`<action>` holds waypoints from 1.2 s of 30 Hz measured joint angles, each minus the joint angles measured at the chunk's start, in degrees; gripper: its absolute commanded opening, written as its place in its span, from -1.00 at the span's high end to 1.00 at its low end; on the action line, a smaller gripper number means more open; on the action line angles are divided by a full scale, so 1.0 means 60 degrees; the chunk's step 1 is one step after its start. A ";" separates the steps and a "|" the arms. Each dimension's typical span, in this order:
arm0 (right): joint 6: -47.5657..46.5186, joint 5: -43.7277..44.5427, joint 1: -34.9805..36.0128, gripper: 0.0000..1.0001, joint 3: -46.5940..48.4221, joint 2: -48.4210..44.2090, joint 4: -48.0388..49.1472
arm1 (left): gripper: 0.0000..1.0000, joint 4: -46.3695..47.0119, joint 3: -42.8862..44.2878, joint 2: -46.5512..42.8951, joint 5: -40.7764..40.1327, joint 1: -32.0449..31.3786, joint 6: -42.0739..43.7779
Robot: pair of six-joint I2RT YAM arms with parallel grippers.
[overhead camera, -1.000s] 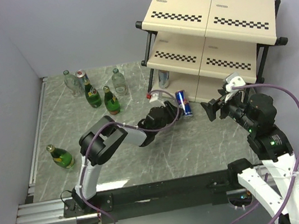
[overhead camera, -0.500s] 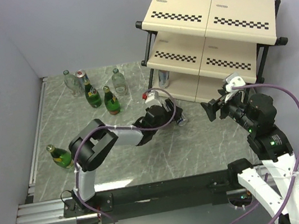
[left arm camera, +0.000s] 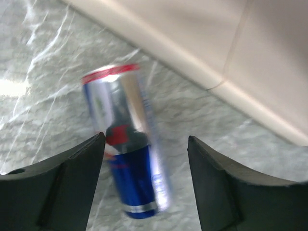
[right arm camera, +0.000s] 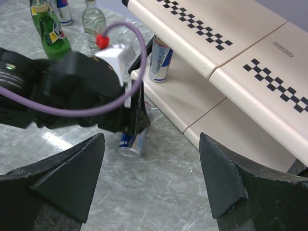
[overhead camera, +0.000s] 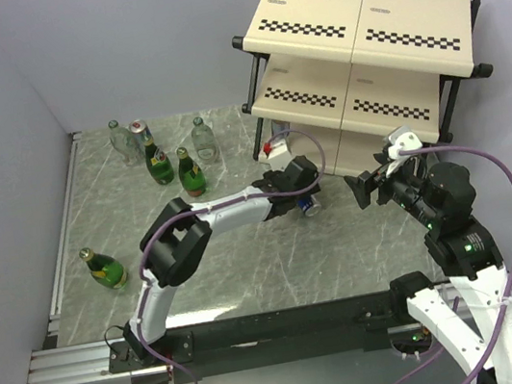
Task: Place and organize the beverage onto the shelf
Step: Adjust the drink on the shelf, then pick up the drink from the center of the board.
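The silver-and-blue can (left arm camera: 126, 144) still lies on its side on the marble table (left arm camera: 43, 96), centre of the top view, just before the shelf (overhead camera: 355, 15). The left gripper (left arm camera: 145, 140) has let go and hangs spread around it without touching. The right gripper (right arm camera: 151, 138) waits spread and empty. The can likely toppled and needs regrasping.

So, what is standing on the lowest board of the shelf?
One silver-and-blue can stands upright on the lowest board, near one end. The back of that board is covered by the boards above, so I cannot tell what else is there.
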 measured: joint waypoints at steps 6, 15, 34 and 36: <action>0.0000 0.0004 -0.0004 -0.71 0.0000 -0.0044 0.0000 | -0.52 -0.1271 0.0525 0.0543 -0.0346 -0.0164 -0.0219; 0.0000 0.0004 -0.0004 -0.71 -0.0004 -0.0095 0.0004 | 0.15 -0.1854 0.0820 0.0780 -0.0543 -0.0222 0.0051; -0.0627 -0.3428 -0.0069 -0.85 0.0007 0.2004 -0.1078 | 0.99 0.5016 -0.8083 -0.4368 0.2521 -0.0182 0.4138; -0.0831 -0.4069 -0.0069 -0.86 0.0040 0.2575 -0.1319 | 0.99 0.6091 -0.9001 -0.4860 0.2932 -0.0182 0.4568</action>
